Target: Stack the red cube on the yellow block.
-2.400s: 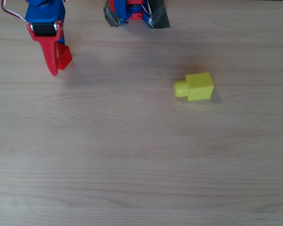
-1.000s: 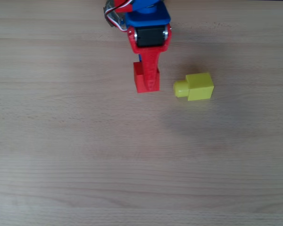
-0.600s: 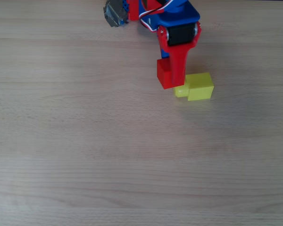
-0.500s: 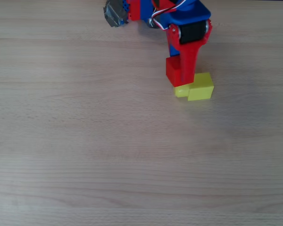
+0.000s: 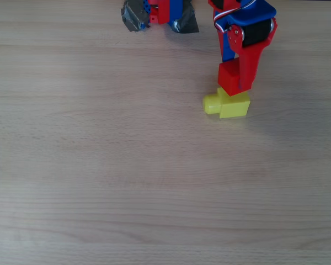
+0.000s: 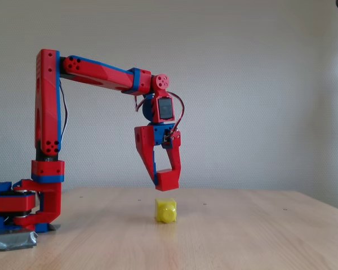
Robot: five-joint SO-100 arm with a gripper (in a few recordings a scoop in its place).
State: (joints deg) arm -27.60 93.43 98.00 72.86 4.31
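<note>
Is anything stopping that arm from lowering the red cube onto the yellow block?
Probably not. The gripper holds the red cube just above the yellow block, with only open air between them.

Both views are bright and evenly lit by soft, diffuse light, with no glare. On the pale wooden table (image 5: 127, 182) shadows are faint and blurry-edged; a weak one lies right of the yellow block (image 5: 228, 103). The overhead view is sharp throughout, while the fixed view looks slightly soft against the wall (image 6: 259, 84).

Wooden table (image 5: 127, 182) bears the yellow block (image 5: 231, 105).
</note>
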